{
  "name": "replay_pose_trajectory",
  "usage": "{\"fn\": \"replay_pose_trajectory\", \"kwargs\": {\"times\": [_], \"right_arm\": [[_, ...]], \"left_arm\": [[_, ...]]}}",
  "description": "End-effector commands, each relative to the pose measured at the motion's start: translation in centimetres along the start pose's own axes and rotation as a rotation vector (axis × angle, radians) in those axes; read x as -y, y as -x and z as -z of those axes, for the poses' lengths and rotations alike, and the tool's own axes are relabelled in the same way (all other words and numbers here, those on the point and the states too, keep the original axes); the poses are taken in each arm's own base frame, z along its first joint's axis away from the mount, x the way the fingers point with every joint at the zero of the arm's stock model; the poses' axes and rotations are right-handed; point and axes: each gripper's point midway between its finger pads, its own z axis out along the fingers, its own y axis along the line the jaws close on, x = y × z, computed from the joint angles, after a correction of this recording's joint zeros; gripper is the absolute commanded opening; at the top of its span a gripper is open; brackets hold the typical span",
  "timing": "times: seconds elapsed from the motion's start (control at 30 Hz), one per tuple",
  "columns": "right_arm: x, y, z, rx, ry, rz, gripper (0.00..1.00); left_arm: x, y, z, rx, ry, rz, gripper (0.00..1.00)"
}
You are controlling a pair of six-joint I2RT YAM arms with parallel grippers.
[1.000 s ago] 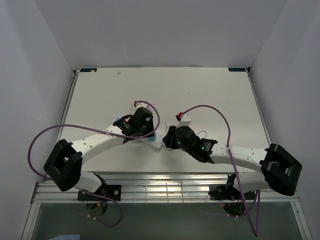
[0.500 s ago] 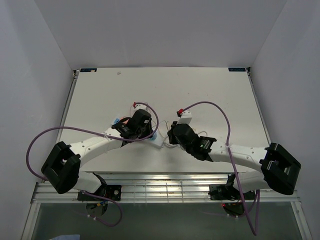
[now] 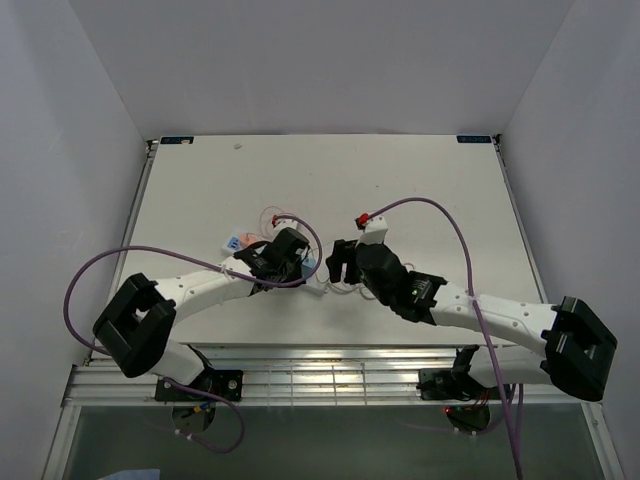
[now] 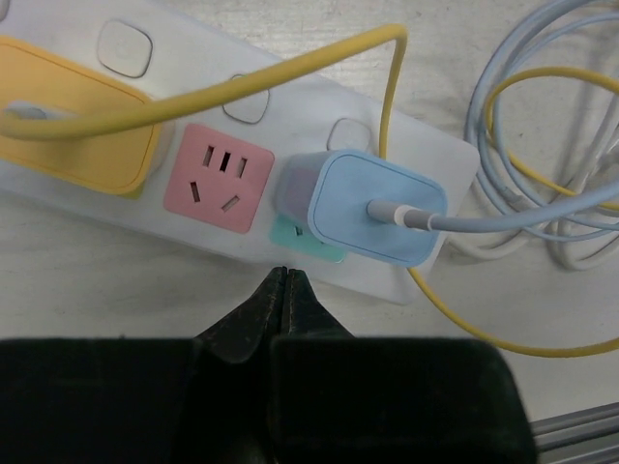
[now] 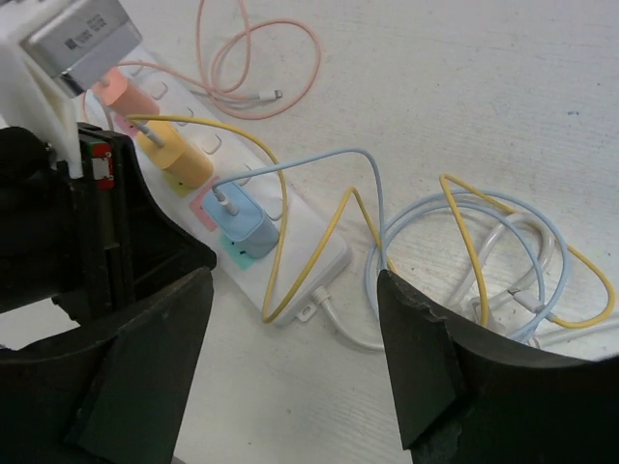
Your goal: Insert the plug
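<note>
- The blue plug stands on the power strip, over the teal socket at the strip's cable-side end. A strip of teal shows under its near edge, so it may not be pushed fully home; that cannot be told for certain.
- The strip's long axis runs from upper left to lower right in the left wrist view. The blue cable leaves the plug's outer face toward the right.
- The left claw is pinched closed on nothing. Its tips are just short of the strip's near edge, and the plug lies just ahead of them and a little to the right.
- The right claw is spread open and empty. It stands back from the strip's end, with the plug ahead between its fingers' lines, near but not touching.
- The left claw looks the nearer of the two, so a press or nudge on the plug would most likely fall to it.
- In count: one strip and three plugs, the blue one, a yellow plug further along and a pink one beyond it.
- One empty pink socket lies between the blue and yellow plugs.
- There are three coloured cables: the blue one, a yellow cable and a loose pink cable on the tabletop.
</note>
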Motion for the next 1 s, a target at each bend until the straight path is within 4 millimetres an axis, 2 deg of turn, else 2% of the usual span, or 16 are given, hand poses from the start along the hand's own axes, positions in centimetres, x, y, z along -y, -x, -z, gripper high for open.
{"fn": "replay_pose_trajectory", "kwargs": {"times": [0.0, 0.1, 0.17, 0.2, 0.23, 0.27, 0.3, 0.33, 0.43, 0.5, 0.6, 0.67, 0.7, 0.73, 0.8, 0.97], "right_arm": [[-0.9, 1.7, 1.4, 0.065, 0.086, 0.008, 0.75], [-2.1, 2.6, 2.4, 0.103, 0.185, 0.058, 0.79], [-3.4, 3.5, 2.8, 0.133, 0.252, 0.069, 0.79], [-3.9, 3.6, 2.8, 0.135, 0.272, 0.077, 0.79], [-4.5, 4.3, 2.8, 0.143, 0.282, 0.078, 0.78], [-4.8, 3.8, 2.2, 0.123, 0.27, 0.086, 0.77], [-5.2, 3.7, 1.9, 0.116, 0.27, 0.089, 0.77], [-5.4, 3.5, 1.4, 0.102, 0.259, 0.088, 0.75], [-7.1, 2.9, -0.6, 0.075, 0.214, 0.081, 0.74], [-6.6, 2.7, -1.8, 0.073, 0.131, 0.056, 0.72], [-6.5, 2.6, -3.9, 0.093, 0.024, 0.038, 0.66], [-5.7, 2.2, -5.2, 0.102, -0.061, 0.03, 0.55], [-5.8, 2.7, -5.5, 0.113, -0.075, 0.017, 0.49], [-5.7, 2.1, -6.1, 0.104, -0.097, 0.023, 0.45], [-6.0, 2.3, -6.7, 0.106, -0.11, 0.022, 0.4], [-5.3, 0.1, -7.9, 0.06, -0.161, 0.04, 0.32]], "left_arm": [[-0.1, 0.3, 0.6, 0.019, 0.037, 0.017, 0.1], [-0.1, 1.1, 2.6, 0.048, 0.016, 0.051, 0.22], [-0.5, 2.3, 5.0, 0.111, 0.001, 0.09, 0.33], [-0.8, 2.7, 5.8, 0.134, 0.005, 0.125, 0.41], [-1.7, 2.7, 6.7, 0.145, 0.035, 0.141, 0.56], [-2.7, 4.0, 8.2, 0.217, 0.062, 0.179, 0.65], [-3.7, 4.0, 9.2, 0.225, 0.101, 0.216, 0.78], [-4.4, 4.3, 10.0, 0.242, 0.13, 0.238, 0.95], [-6.9, 5.3, 12.8, 0.301, 0.233, 0.313, 0.98], [-8.2, 5.5, 13.8, 0.326, 0.289, 0.327, 0.98], [-8.6, 5.7, 14.5, 0.341, 0.291, 0.341, 0.98], [-8.6, 5.6, 14.6, 0.339, 0.283, 0.347, 0.98], [-8.5, 5.5, 14.6, 0.333, 0.278, 0.347, 0.98], [-8.5, 5.5, 14.7, 0.335, 0.269, 0.352, 0.98], [-8.5, 5.4, 14.8, 0.336, 0.265, 0.352, 0.98], [-8.6, 5.4, 15.0, 0.342, 0.265, 0.349, 0.98]]}}
